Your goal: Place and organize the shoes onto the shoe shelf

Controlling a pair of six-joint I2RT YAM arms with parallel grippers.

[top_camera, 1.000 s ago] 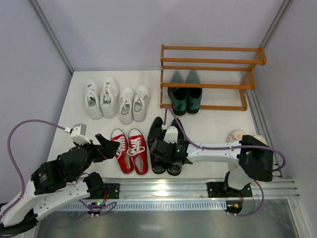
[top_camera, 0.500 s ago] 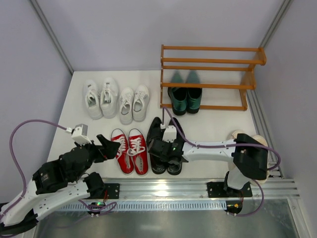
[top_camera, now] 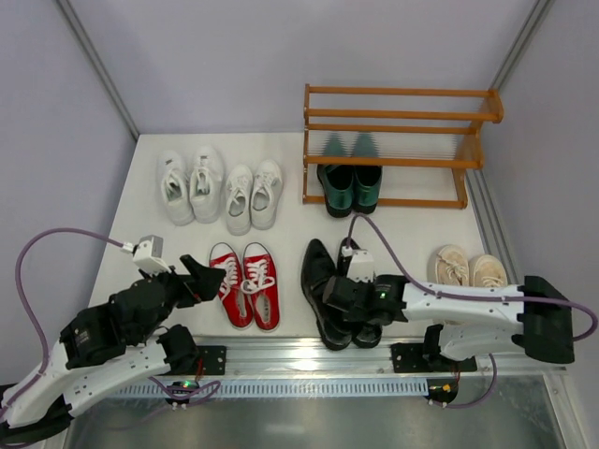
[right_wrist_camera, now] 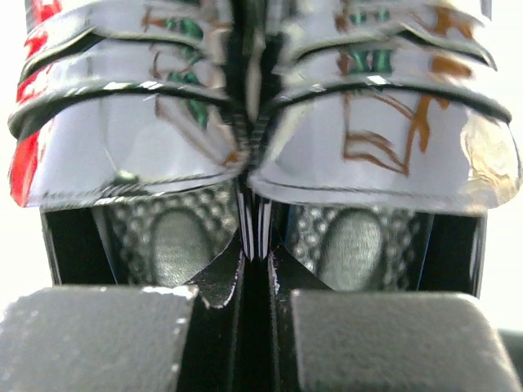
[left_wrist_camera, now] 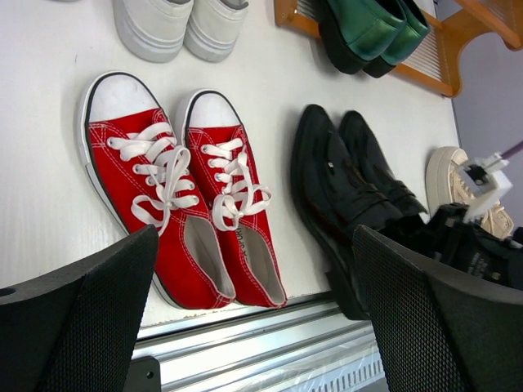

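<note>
The glossy black loafers (top_camera: 321, 271) lie side by side near the table's front edge. My right gripper (top_camera: 362, 301) sits over their heels, shut on the two inner walls pressed together. In the right wrist view its fingers (right_wrist_camera: 163, 327) are closed and the shiny loafer uppers (right_wrist_camera: 139, 139) fill the picture. My left gripper (top_camera: 211, 278) hovers wide open beside the red sneakers (top_camera: 245, 283), holding nothing. The orange-brown shoe shelf (top_camera: 402, 92) stands at the back right, with the dark green loafers (top_camera: 348, 182) on its lowest tier.
Two white sneaker pairs (top_camera: 192, 182) (top_camera: 253, 195) stand at the back left. Cream shoes (top_camera: 468, 267) sit by the right wall. A metal rail (top_camera: 309, 355) runs along the near edge. The left wrist view shows the red sneakers (left_wrist_camera: 163, 180) and the black loafers (left_wrist_camera: 327, 180).
My right gripper has closed on the black loafers and dragged them right and toward the near edge. The cream shoes are now uncovered. The left arm has not moved.
</note>
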